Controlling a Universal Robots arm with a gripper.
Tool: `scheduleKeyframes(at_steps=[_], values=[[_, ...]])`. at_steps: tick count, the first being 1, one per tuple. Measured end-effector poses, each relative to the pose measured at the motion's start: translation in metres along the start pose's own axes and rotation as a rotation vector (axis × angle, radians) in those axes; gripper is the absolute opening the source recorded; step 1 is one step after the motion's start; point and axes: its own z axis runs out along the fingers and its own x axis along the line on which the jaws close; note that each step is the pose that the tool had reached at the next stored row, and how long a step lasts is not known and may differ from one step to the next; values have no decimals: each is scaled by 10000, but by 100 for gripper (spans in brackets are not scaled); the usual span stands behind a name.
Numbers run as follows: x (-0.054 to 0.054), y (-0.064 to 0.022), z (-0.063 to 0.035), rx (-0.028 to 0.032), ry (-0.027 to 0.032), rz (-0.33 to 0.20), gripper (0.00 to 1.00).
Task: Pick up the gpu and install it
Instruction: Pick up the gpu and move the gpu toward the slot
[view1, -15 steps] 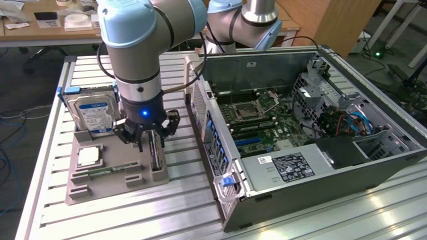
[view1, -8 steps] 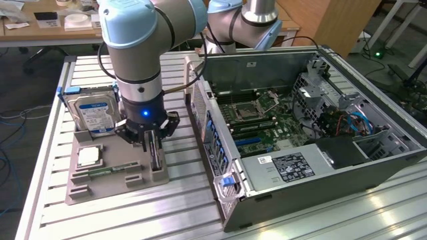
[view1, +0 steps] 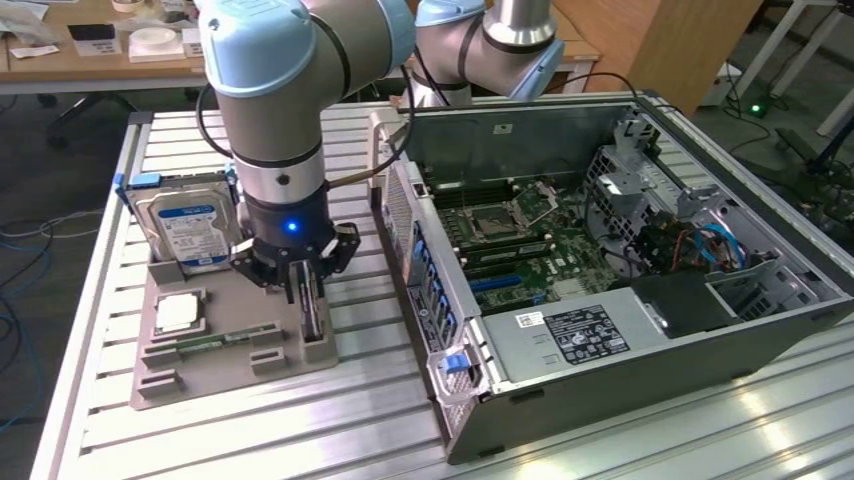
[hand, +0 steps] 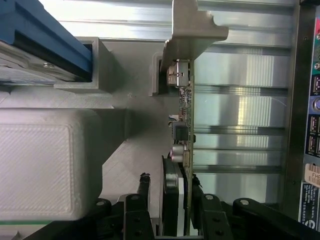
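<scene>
The gpu (view1: 312, 322) stands edge-on in a slot of the grey holder tray (view1: 234, 375), a thin dark card beside the open computer case (view1: 601, 250). In the wrist view the gpu (hand: 184, 110) runs lengthwise, its metal bracket (hand: 192, 25) at the far end. My gripper (view1: 306, 283) is lowered over the card's near end. The gripper (hand: 170, 200) straddles the card, open: one finger (hand: 196, 187) lies against the board side, the other finger (hand: 144, 187) stands a small gap off the fan side.
On the same tray stand a silver hard drive (view1: 194, 225) with a blue-white label, a CPU (view1: 178, 312) and a green memory stick (view1: 214, 340). The case's rear port panel (hand: 306, 125) is close beside the card. A white plastic block (hand: 45, 165) sits on the tray side.
</scene>
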Motion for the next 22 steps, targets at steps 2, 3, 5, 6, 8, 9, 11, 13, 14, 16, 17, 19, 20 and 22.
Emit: scheduleKeyframes(at_steps=[2,3,5,6,8,9,11,13,14,16,17,19,20,22], values=[[-2,0,1,-1,-1,0,42],[-5,0,1,-1,-1,-1,42],[-7,0,2,-1,-1,-1,40],[-7,0,1,0,0,0,40],[-11,0,2,-1,0,-1,33],[-11,0,1,0,0,0,33],[-13,0,2,0,-1,0,33],[-14,0,2,0,0,0,33],[-15,0,2,-1,0,0,33],[-16,0,2,0,-1,-1,32],[-16,0,2,0,-1,0,32],[-16,0,2,0,0,0,28],[-16,0,2,0,-1,0,28],[-17,0,2,0,0,-1,28]])
